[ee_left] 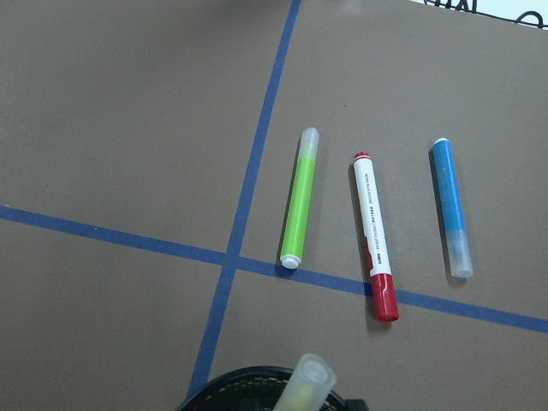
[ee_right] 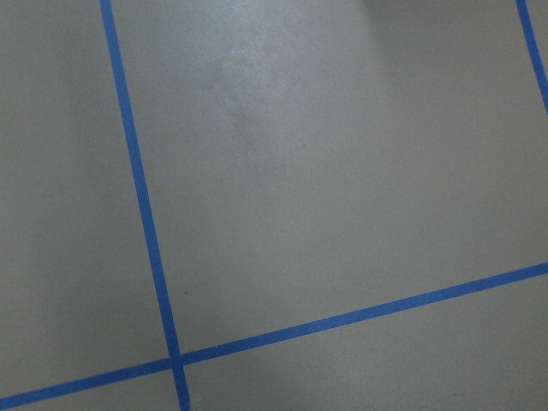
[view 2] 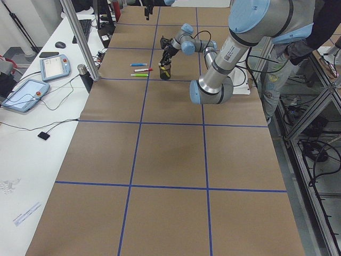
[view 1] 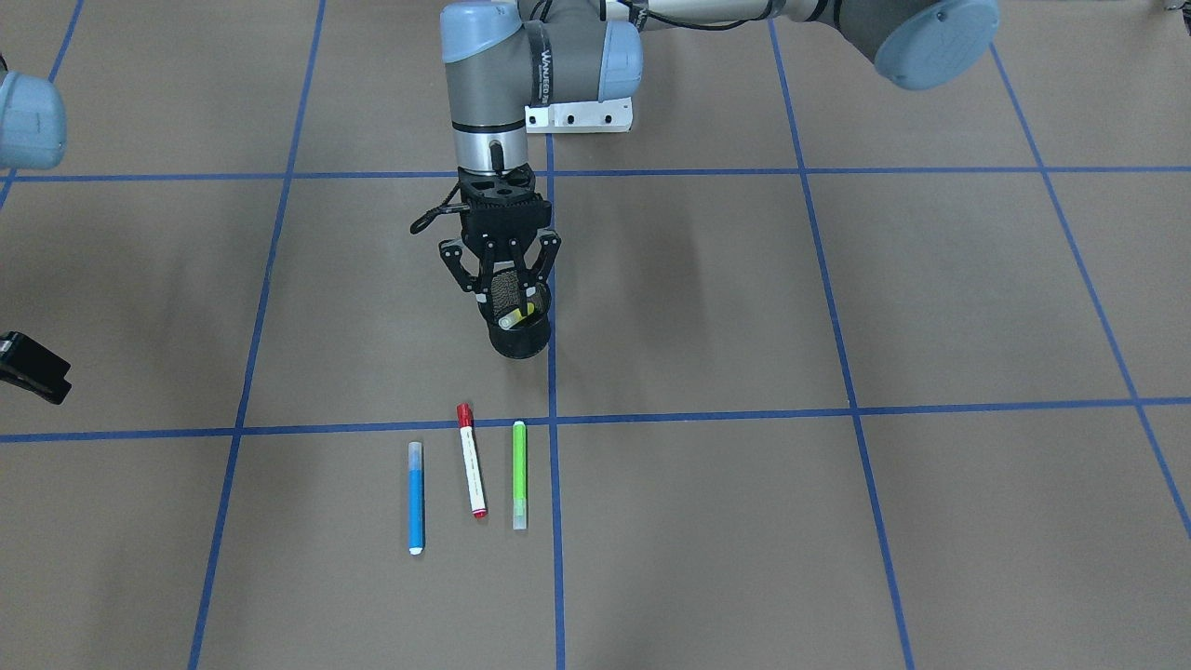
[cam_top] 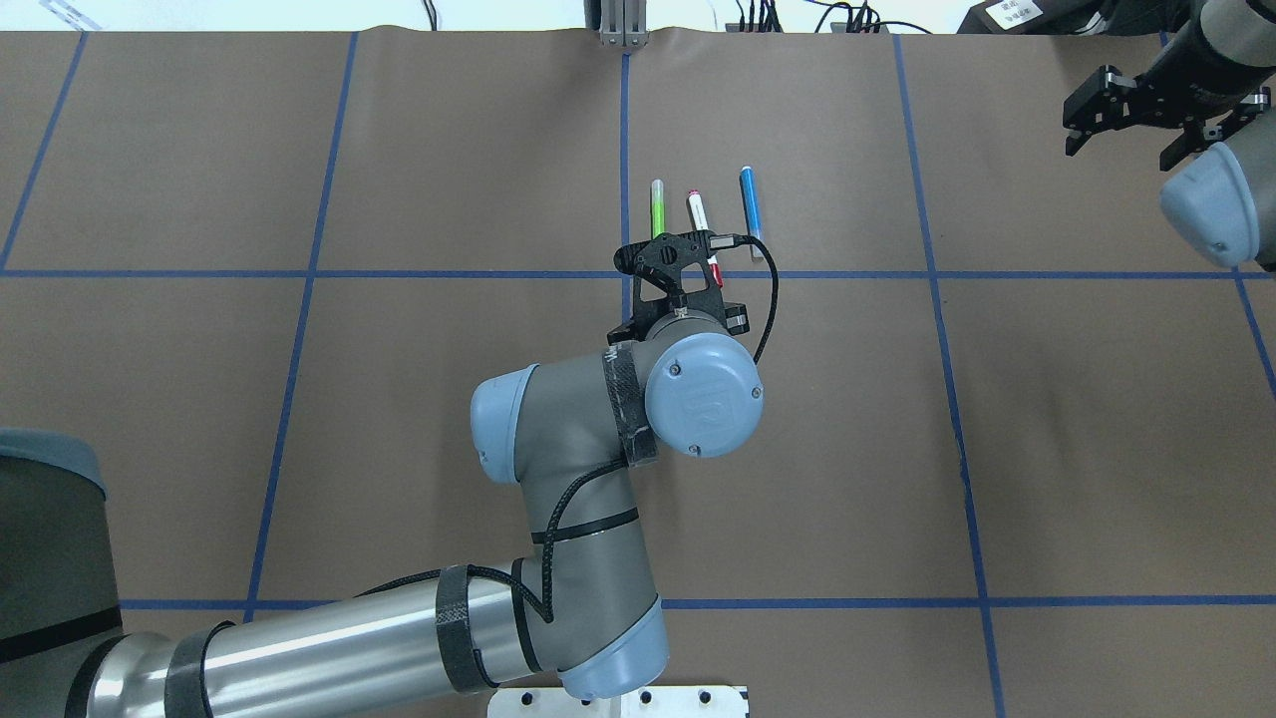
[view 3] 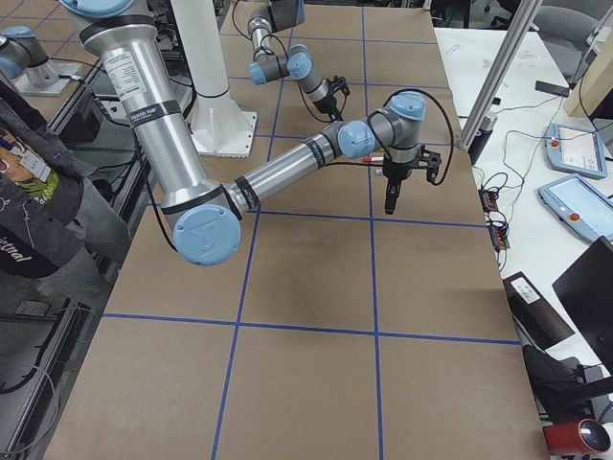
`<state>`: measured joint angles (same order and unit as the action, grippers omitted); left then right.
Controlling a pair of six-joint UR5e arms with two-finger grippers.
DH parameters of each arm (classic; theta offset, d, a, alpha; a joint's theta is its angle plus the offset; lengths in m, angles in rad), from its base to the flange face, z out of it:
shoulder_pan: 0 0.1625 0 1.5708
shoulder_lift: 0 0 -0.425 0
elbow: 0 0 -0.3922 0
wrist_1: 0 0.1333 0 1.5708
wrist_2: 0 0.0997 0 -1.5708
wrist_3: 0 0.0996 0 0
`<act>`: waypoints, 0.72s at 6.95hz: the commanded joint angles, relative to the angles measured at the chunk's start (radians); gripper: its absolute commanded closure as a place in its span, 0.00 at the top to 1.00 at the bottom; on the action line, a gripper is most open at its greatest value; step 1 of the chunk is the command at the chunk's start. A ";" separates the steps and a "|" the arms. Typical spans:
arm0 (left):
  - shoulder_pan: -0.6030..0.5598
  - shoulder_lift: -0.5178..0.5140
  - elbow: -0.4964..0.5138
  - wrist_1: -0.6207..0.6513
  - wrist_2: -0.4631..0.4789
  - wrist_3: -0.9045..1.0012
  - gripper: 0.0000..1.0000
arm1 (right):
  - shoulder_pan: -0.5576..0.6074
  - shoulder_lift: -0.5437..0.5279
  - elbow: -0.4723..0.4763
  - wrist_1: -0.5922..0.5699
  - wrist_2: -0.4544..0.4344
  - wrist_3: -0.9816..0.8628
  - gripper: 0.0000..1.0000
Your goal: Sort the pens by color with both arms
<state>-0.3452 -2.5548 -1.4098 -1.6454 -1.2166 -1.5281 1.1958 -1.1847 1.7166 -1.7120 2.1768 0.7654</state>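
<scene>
Three pens lie side by side on the brown table: blue [view 1: 416, 498], white with red cap [view 1: 472, 461], lime green [view 1: 519, 470]. The left wrist view shows them too: green [ee_left: 299, 199], white-red [ee_left: 374, 235], blue [ee_left: 451, 210]. The yellow pen [view 1: 519, 314] leans inside a black mesh cup [view 1: 521, 342]; its clear cap shows at the bottom of the left wrist view [ee_left: 306, 385]. My left gripper [view 1: 510, 296] points down over the cup's mouth with its jaws apart and does not grip the pen. My right gripper [cam_top: 1131, 135] is open and empty, far off at the table's side.
Blue tape lines form a grid on the brown paper [view 1: 837, 307]. The cup stands just robot-side of the three pens, beside a tape crossing [view 1: 553, 421]. The right wrist view shows only bare paper and tape [ee_right: 154, 257]. Tablets and cables lie on a side bench [view 2: 32, 90].
</scene>
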 commanded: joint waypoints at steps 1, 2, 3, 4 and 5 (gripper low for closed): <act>0.000 -0.005 0.009 -0.001 0.003 0.000 0.35 | -0.001 0.002 0.000 0.000 0.000 0.000 0.99; 0.000 -0.005 0.008 -0.001 0.003 0.000 0.27 | -0.001 0.005 0.000 0.000 0.001 0.002 0.99; 0.000 -0.005 0.008 -0.001 0.003 0.000 0.23 | 0.001 0.007 0.000 0.000 0.001 0.002 0.99; 0.000 -0.007 0.008 -0.001 0.003 0.000 0.19 | -0.001 0.007 0.000 0.000 0.001 0.002 0.99; 0.000 -0.005 0.008 -0.001 0.003 0.000 0.13 | 0.001 0.007 -0.002 0.000 0.000 0.002 0.99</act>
<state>-0.3451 -2.5609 -1.4020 -1.6460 -1.2134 -1.5279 1.1956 -1.1786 1.7160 -1.7119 2.1779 0.7669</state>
